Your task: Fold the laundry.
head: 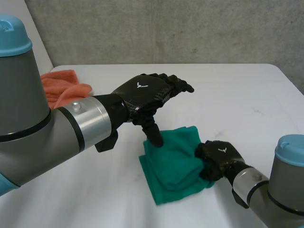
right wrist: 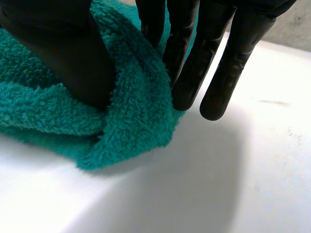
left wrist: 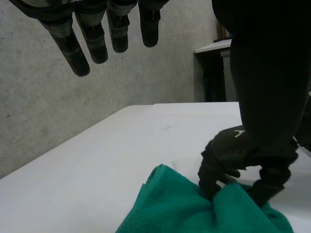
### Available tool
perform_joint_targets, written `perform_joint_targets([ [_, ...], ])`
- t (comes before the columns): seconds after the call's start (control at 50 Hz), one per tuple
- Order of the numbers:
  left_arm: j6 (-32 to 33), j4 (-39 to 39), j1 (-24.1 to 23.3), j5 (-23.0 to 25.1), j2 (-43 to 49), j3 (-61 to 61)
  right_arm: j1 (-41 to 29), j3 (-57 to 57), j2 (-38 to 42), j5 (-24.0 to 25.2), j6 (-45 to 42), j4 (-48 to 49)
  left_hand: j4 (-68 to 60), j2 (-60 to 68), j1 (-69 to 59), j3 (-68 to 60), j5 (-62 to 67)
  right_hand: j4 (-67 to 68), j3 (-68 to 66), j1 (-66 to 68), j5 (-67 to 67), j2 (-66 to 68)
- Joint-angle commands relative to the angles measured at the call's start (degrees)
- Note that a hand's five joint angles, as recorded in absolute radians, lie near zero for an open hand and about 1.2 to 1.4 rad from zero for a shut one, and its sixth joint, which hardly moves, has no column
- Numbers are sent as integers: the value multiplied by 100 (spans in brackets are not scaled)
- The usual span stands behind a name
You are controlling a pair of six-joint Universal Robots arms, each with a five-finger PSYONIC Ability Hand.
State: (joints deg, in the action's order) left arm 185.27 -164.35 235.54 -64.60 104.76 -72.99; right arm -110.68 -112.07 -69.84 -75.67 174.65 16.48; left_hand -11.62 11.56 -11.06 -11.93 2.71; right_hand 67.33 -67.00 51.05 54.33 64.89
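The green towel [head: 173, 166] lies half folded and bunched on the counter [head: 237, 104], towards the front, and an orange cloth [head: 61, 85] lies at the far left. The left robot hand [head: 145, 92] is released: its fingers stretch straight above the towel, and only the thumb points down, hanging in the air and touching nothing. The right robot hand [head: 219, 156] is grasping the right edge of the towel. To do this fold well, I think the right robot hand must lift its edge low and carry it over evenly, so that the layers do not slide. The right wrist view shows what the head view hides: a ridge of towel pinched between thumb and fingers. The left wrist view shows the left fingers free in the air.
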Motion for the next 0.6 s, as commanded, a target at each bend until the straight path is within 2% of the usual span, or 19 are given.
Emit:
perform_joint_targets([
  [0.02, 0, 0, 0, 0, 0, -22, 72, 475, 216, -18, -326, 84, -11, 17, -67, 20, -98, 1267, -1300, 2895, 1567, 1511],
  [0.18, 0, 0, 9, 0, 0, -66, 388, 1555, 717, 175, -1082, 92, -11, 17, -67, 20, -98, 1267, -1300, 2895, 1567, 1511],
  [0.38, 0, -35, 0, -158, 9, -31, 890, 4111, 2201, 456, -1320, -285, 6, 0, -50, 37, -115, 1267, -1300, 2895, 1567, 1511],
  [0.44, -9, -44, 0, -167, 44, 4, 1039, 5271, 2869, 325, -1302, -671, 6, 0, -50, 37, -115, 1267, -1300, 2895, 1567, 1511],
  [0.58, -9, -53, -8, -211, 62, 4, 1829, 8250, 4495, -870, -1302, -2252, -11, 17, -67, 20, -98, 1267, -1300, 2895, 1567, 1511],
  [0.6, -9, -53, -8, -228, 62, 4, 1952, 8950, 4888, -1071, -1302, -2620, -11, 17, -67, 20, -98, 1267, -1300, 2895, 1567, 1511],
])
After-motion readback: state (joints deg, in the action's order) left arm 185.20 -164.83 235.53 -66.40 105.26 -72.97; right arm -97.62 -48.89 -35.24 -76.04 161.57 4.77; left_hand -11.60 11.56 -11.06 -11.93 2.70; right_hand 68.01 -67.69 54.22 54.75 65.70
